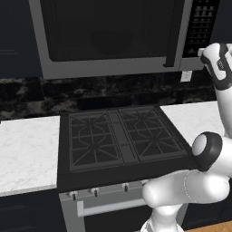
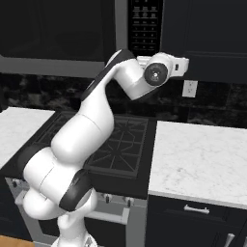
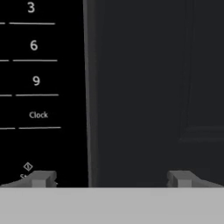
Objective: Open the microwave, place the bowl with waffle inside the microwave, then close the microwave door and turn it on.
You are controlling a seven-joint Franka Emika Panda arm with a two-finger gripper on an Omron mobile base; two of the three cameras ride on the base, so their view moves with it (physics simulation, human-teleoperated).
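My pincer stands wide open, holding nothing, before the microwave button panel at left of frame. The microwave door sits shut, upper centre; rigid, hinged, probably best pulled by its bar handle.

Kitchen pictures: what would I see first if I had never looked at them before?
First you'd spot the big white robot arm rising in front of the black stove and reaching up toward the microwave above it. The microwave door is shut. In the hand view the gripper is open, its fingers right up at the black button panel with its white numbers.
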